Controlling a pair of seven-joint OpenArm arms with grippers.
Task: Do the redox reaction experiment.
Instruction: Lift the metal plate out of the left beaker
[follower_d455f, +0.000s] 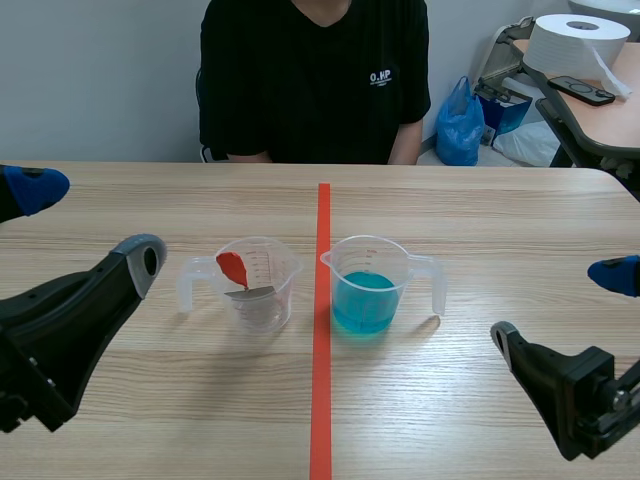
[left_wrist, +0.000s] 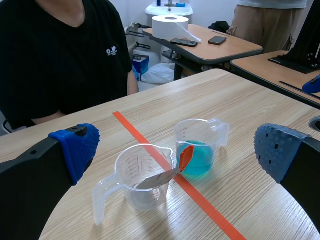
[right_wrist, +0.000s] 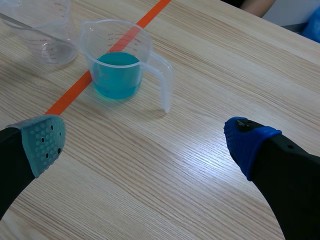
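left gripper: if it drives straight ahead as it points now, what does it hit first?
Probably the clear cup holding the red-handled tool, ahead between the left gripper's open fingers; the blue-liquid cup lies beyond. Depth is uncertain.

The clear cup (right_wrist: 55, 47) beside the blue-filled cup (right_wrist: 117, 60) runs off the right wrist view; its scale marks (right_wrist: 41, 37) are unreadable.
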